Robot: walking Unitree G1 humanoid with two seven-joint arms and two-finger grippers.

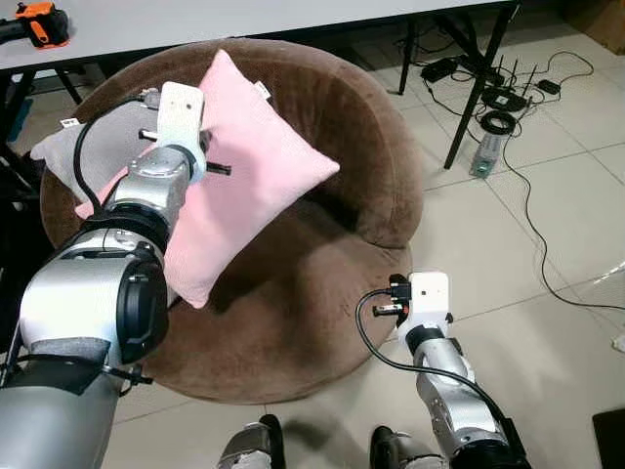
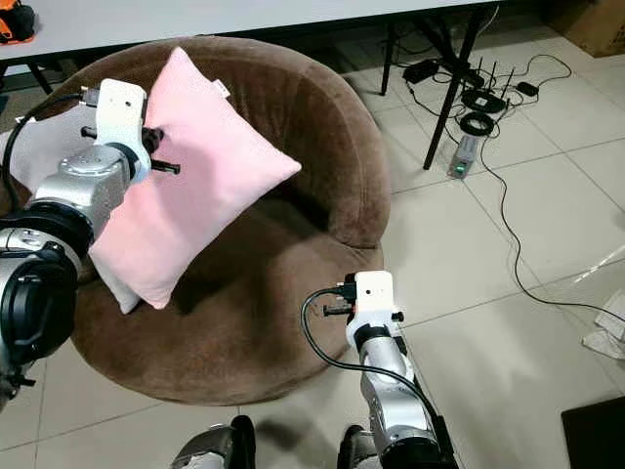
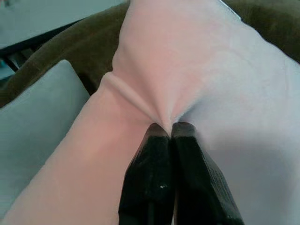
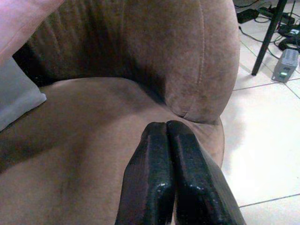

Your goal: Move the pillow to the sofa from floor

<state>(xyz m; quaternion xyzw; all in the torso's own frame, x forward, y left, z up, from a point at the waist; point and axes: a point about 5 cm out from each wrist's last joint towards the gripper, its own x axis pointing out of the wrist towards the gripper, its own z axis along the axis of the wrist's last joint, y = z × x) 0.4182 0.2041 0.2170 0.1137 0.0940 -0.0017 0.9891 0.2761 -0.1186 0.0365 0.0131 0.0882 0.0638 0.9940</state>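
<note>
Tiled floor surrounds a round brown sofa [image 1: 322, 293] where my left gripper [image 3: 169, 127] pinches a fold of the pink pillow [image 1: 244, 186], apparently resting on the seat beside a grey cushion [image 3: 33, 122], so releasing comes next, my right gripper [image 4: 167, 125] closed, empty.

The left arm [image 1: 146, 195] covers the near left part of the pink pillow [image 1: 249, 171], and the grey pillow [image 1: 83, 147] behind is mostly hidden. The orange tool [image 1: 39, 21] on the far table [image 1: 244, 15] is cut by the picture's edge. The small devices [image 1: 503, 98] among the cables on the floor are too small to tell.
</note>
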